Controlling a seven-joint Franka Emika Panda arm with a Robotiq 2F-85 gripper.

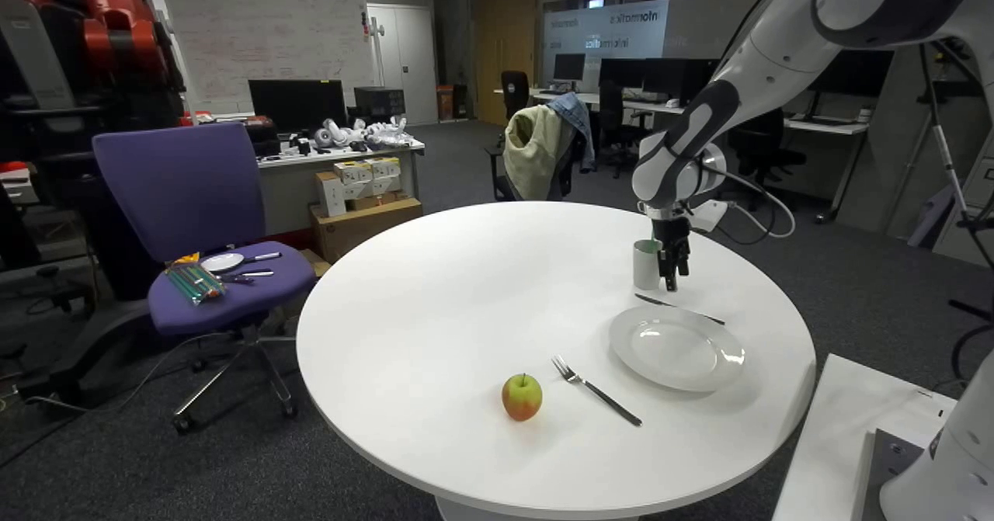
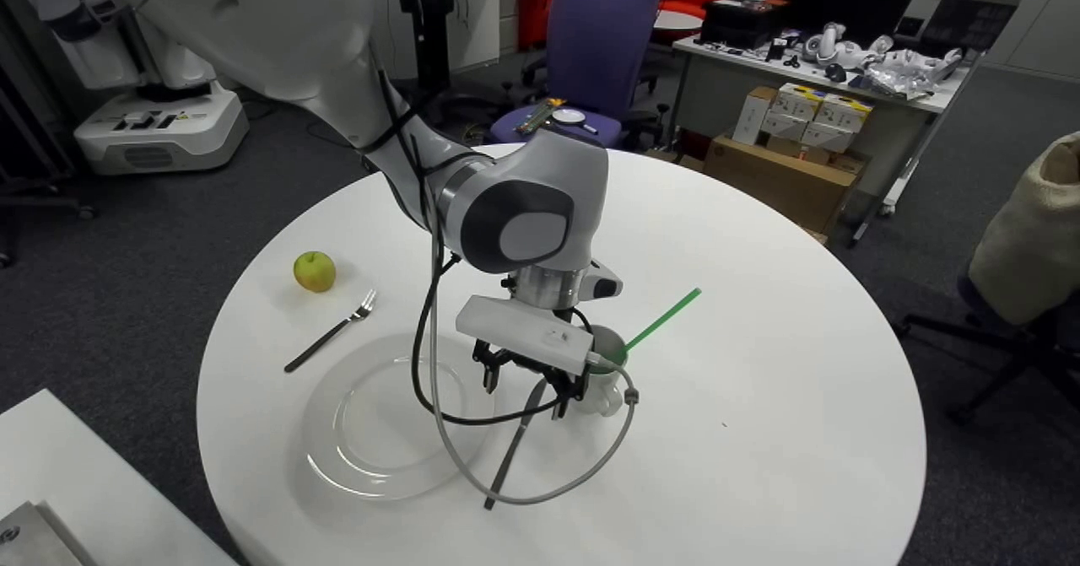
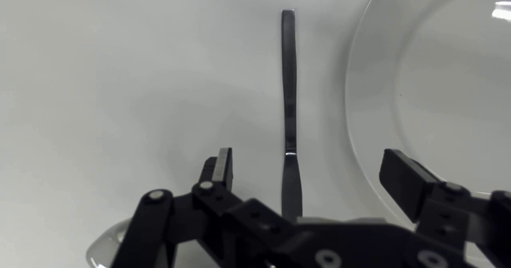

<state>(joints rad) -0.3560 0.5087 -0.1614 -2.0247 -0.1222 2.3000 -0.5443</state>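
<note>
My gripper (image 3: 307, 154) is open above the table, and nothing is held between its fingers. In the wrist view a dark metal knife (image 3: 289, 80) lies flat below, its line passing between the spread fingers, nearer the left one. The right finger (image 3: 405, 180) appears over the rim of a white plate (image 3: 369, 80). Beside the gripper stands a white mug (image 1: 645, 266), upright, with a green straw (image 2: 662, 321) leaning out of it. Part of the knife blade is hidden behind the gripper body in the wrist view.
On the round white table (image 1: 435, 296) a fork (image 1: 602, 397) lies across the plate from the knife, with a red-green apple (image 1: 522, 398) beyond it. A grey cable (image 2: 582, 492) loops down from the wrist. A purple chair (image 1: 225, 288) bearing several items stands off the table.
</note>
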